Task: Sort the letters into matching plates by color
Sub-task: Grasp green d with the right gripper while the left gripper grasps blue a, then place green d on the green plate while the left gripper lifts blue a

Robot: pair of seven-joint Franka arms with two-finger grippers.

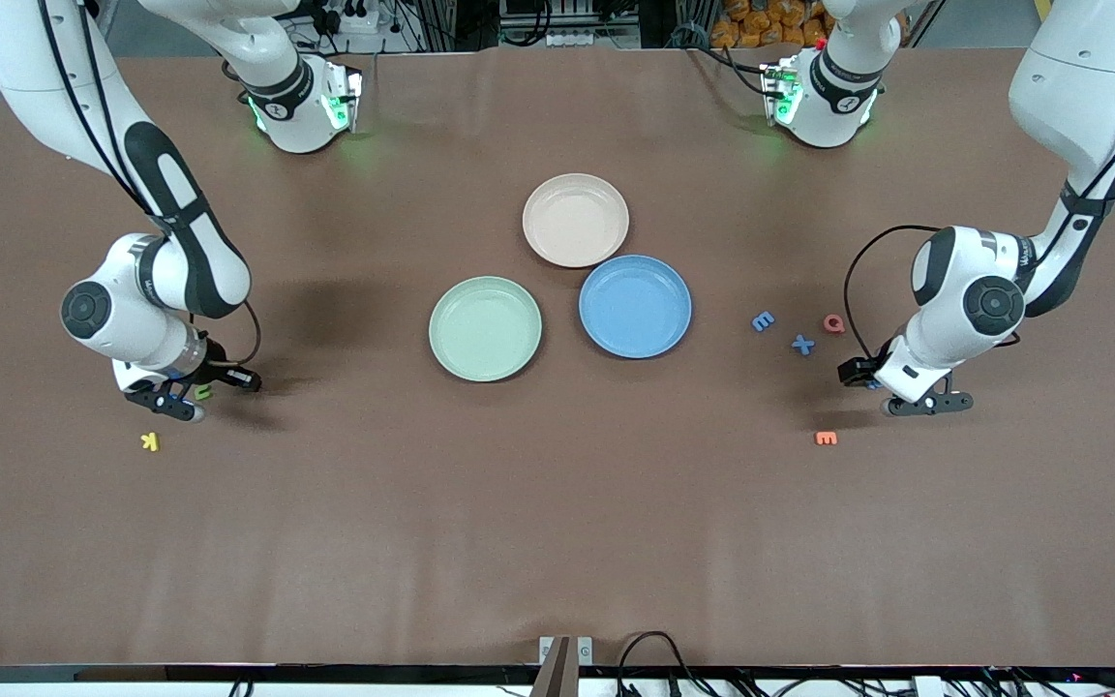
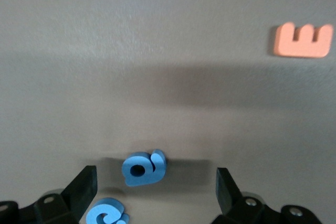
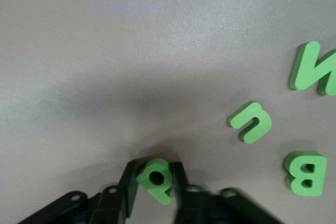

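**Gripping a green letter at one end, blue letters waiting at the other**

Watching two of the three round matte plates mid-surface first: the pale mint green plate (image 1: 485, 328) and the medium blue plate (image 1: 635, 306) both sit empty, well apart from either arm, so I judge every letter faces a long carry. My main worry is the right gripper (image 3: 155, 182): its jaws are clenched on a small chunky green letter (image 3: 156, 178) that sits between them tilted, so I think it could twist or slip out on the lift. Three more green letters (image 3: 251, 122) lie just beside it, and a low sweep might scatter them.

The left gripper (image 2: 155, 183) hovers with jaws released, a blue letter (image 2: 143, 168) lying on the brown surface (image 1: 557, 503) between them. A second blue letter (image 2: 107, 213) lies close by one finger (image 2: 81, 187); closing could nudge it.
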